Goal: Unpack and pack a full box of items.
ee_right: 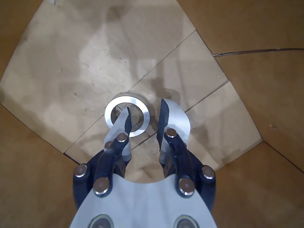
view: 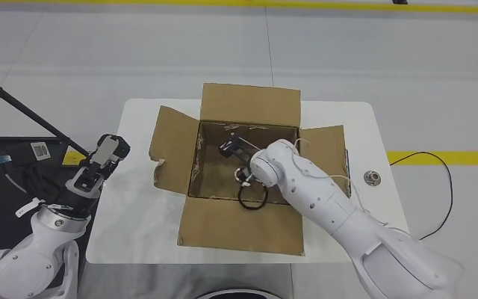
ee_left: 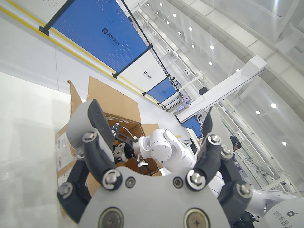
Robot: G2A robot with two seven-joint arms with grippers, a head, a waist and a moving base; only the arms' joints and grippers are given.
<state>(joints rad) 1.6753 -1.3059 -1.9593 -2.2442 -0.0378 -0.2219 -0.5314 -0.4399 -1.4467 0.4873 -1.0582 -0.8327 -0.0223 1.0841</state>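
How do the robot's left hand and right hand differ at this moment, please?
The right hand is down inside the cardboard box; the left hand is outside it, at the edge of the table. The right hand straddles the wall of a metal ring; the left hand holds nothing. Both are open.

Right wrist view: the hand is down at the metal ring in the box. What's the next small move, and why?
Probably close the right hand on the metal ring. One finger appears to sit inside its hole, the other outside its wall, and the ring lies flat on the box floor, so the wall is between the open fingers.
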